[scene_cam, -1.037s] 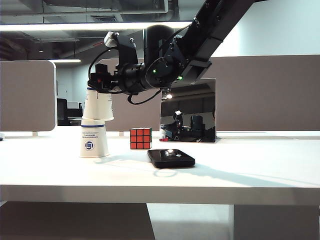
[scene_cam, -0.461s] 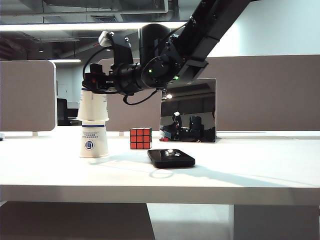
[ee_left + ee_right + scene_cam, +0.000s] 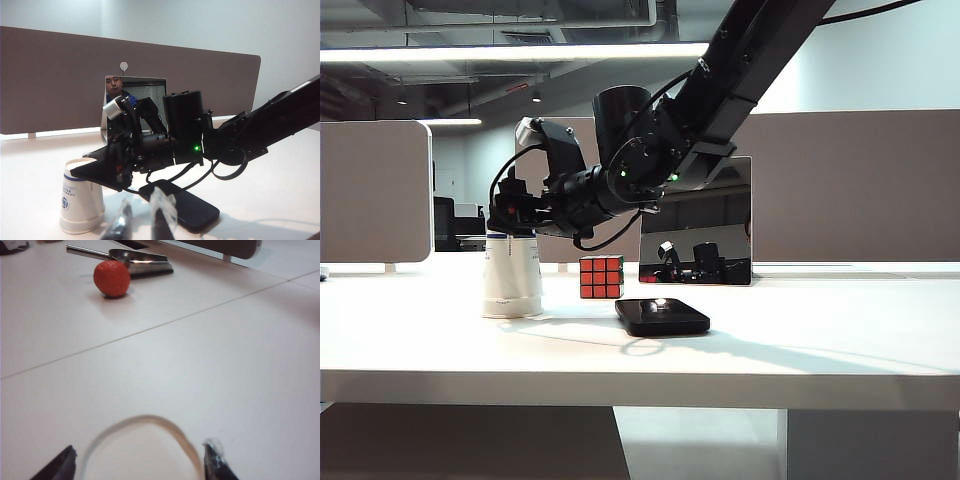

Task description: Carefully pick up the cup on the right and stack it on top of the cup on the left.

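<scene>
The two white paper cups stand upside down, nested as one stack (image 3: 513, 285) at the table's left; the left wrist view shows the stack (image 3: 80, 202) with a blue band and logo. My right gripper (image 3: 512, 222) has reached across from the right and sits at the stack's top. In the right wrist view the outer cup's round upturned base (image 3: 142, 450) lies between its fingers (image 3: 64, 462), with a thin gap on each side, so my right gripper (image 3: 139, 460) is open. My left gripper (image 3: 140, 225) hangs nearly shut and empty, near the table's front.
A Rubik's cube (image 3: 601, 277) stands right of the stack. A black phone (image 3: 662, 316) lies in front of a small mirror (image 3: 696, 222). In the right wrist view an orange ball (image 3: 112, 278) and a metal scoop (image 3: 140, 262) lie on the table beyond the cup. Grey partitions (image 3: 860, 185) close the back.
My right gripper came almost straight down with the right cup and slid it fully over the left cup. Its fingers have eased apart from the cup. The left arm stayed still.
</scene>
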### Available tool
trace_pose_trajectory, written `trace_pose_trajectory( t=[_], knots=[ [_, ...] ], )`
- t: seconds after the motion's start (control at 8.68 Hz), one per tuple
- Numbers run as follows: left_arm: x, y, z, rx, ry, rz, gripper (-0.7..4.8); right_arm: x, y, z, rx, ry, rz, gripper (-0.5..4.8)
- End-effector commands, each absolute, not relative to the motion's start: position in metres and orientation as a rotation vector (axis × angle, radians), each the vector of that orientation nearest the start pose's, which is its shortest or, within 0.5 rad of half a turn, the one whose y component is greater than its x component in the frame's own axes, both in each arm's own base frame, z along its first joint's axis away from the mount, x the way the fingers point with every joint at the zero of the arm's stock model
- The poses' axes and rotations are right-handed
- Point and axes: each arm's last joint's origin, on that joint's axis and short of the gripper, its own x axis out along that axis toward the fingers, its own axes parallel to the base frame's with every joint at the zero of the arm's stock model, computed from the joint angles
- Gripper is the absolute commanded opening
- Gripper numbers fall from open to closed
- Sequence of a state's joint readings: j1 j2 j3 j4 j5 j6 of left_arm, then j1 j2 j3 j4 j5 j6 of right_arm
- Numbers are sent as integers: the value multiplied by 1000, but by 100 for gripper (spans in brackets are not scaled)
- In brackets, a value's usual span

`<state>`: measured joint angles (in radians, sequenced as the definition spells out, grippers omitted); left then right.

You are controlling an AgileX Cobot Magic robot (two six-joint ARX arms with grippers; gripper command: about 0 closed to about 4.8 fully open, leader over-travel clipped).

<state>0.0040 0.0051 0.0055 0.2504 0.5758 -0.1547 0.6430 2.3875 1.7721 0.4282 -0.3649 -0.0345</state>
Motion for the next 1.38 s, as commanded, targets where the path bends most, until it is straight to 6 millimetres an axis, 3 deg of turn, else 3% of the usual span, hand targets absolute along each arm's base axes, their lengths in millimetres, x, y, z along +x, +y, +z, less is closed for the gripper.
trace_pose_trajectory(
  t=[0.12, 0.35, 0.81, 0.92, 1.04, 1.15, 1.27, 1.38],
  knots=[
    [90, -16, 190, -75, -212, -592, 57, 425, 333, 180, -53, 148, 1026, 375],
    [90, -16, 190, -76, -211, -591, 57, 425, 334, 183, -47, 118, 1047, 433],
    [90, -15, 189, -76, -211, -590, 57, 433, 335, 219, -24, -11, 1038, 431],
    [90, -15, 190, -75, -213, -587, 57, 453, 271, 269, -31, 95, 925, 431],
    [90, -15, 190, -73, -220, -587, 57, 464, 206, 300, -61, 173, 825, 417],
    [90, -15, 190, -74, -220, -588, 57, 465, 186, 310, -57, 192, 788, 416],
    [90, -15, 190, -73, -220, -587, 57, 461, 148, 323, -49, 278, 802, 352],
    [90, -15, 190, -73, -220, -587, 57, 458, 133, 323, -52, 345, 830, 300]
  ],
)
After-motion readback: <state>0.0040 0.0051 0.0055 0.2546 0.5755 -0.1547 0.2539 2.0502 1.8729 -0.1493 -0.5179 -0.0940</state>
